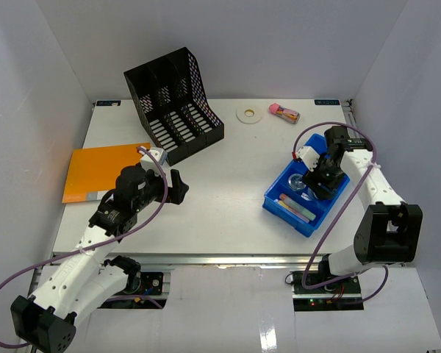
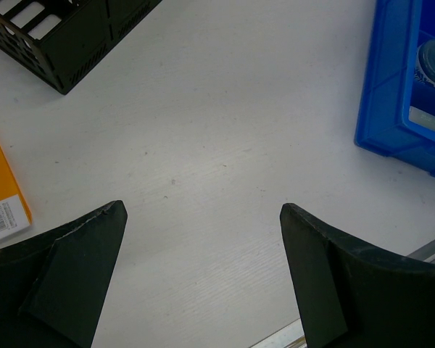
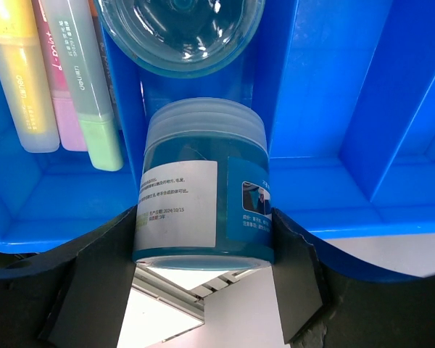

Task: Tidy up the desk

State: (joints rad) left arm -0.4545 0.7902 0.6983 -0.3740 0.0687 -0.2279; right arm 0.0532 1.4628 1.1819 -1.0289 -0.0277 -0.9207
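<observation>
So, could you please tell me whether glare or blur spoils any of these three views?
Top external: even light, only soft shadows on the desk. Left wrist: its surface is sharp, no glare. Right wrist: bright highlights streak the clear lid, yet the label on the jar stays legible.

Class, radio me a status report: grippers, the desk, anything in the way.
Left gripper open, empty, above desk. Right gripper shut on blue jar at blue bin. Tape roll, orange folder loose on desk; nothing blocking.
</observation>
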